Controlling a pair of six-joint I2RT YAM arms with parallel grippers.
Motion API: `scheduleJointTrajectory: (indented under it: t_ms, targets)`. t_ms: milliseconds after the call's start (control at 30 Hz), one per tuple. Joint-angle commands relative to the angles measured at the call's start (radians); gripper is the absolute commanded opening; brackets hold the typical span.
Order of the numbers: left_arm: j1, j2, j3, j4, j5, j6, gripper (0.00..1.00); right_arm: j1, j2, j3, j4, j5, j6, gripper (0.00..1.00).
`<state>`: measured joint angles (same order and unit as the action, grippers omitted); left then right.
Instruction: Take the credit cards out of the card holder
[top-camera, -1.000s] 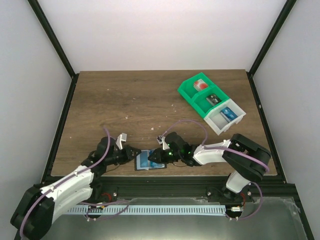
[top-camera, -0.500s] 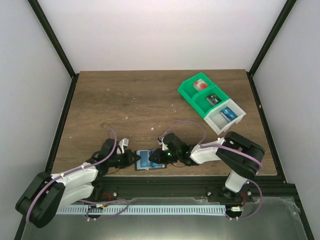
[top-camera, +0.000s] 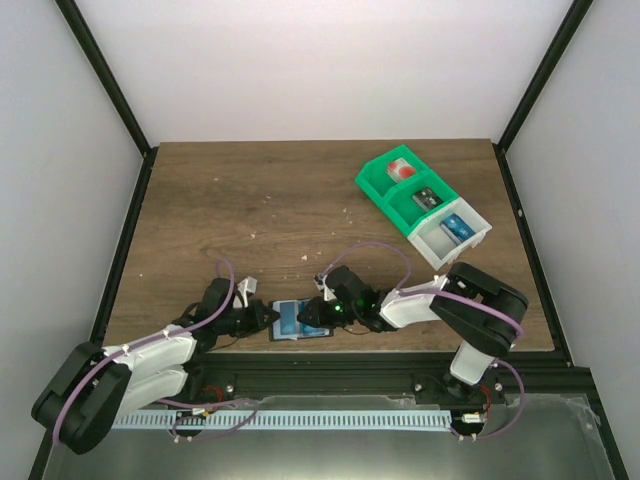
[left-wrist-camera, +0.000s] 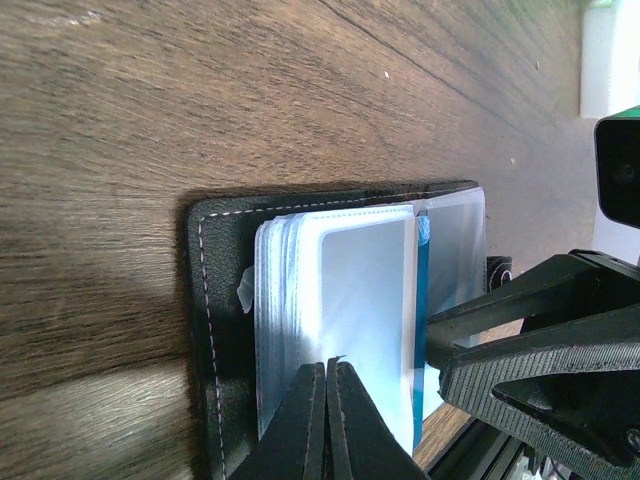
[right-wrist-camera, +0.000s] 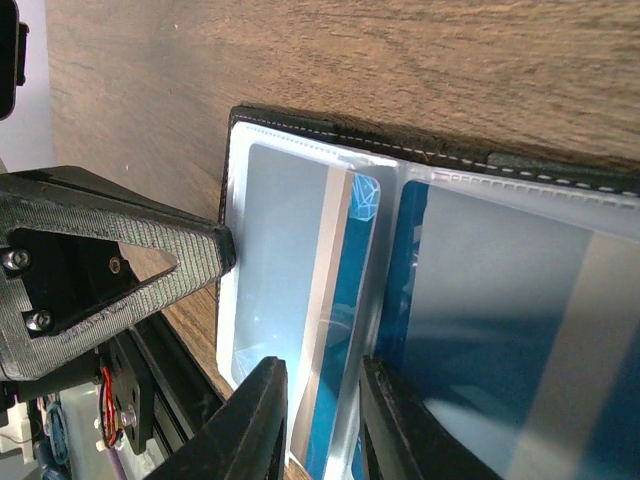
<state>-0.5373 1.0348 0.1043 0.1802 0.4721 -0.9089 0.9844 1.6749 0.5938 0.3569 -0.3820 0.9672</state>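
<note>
Right gripper (right-wrist-camera: 320, 400) is sitting slightly parted astride a credit card (right-wrist-camera: 352, 290), grip uncertain; left gripper (left-wrist-camera: 327, 372), pressed together, is bearing on the card holder (left-wrist-camera: 205, 300) under its tips; the card is looking thin, stiff, slick; best pinched by the edge lying between the right fingers.

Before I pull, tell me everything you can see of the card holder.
The card holder lies open and flat on the wooden table near its front edge, between the arms. Black stitched cover, clear plastic sleeves stacked inside, blue credit cards showing through. The left claw, shut, rests its tip on the sleeves; the right claw straddles one sleeve's edge, jaws apart.
</note>
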Motion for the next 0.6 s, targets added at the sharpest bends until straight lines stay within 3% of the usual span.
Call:
scheduleJointTrajectory:
  t_ms: [0, 367, 567]
  targets:
    - [0.003, -0.003, -0.008, -0.002, -0.014, 0.02, 0.0, 0.007, 0.015, 0.014, -0.011, 0.023, 0.015, 0.23]
    - [0.001, -0.002, -0.018, 0.005, -0.017, 0.016, 0.01, 0.007, 0.057, 0.028, 0.052, -0.014, 0.041, 0.21]
    - [0.0, -0.007, -0.017, 0.006, -0.015, 0.016, 0.01, 0.007, 0.031, 0.008, 0.063, 0.003, 0.042, 0.01]
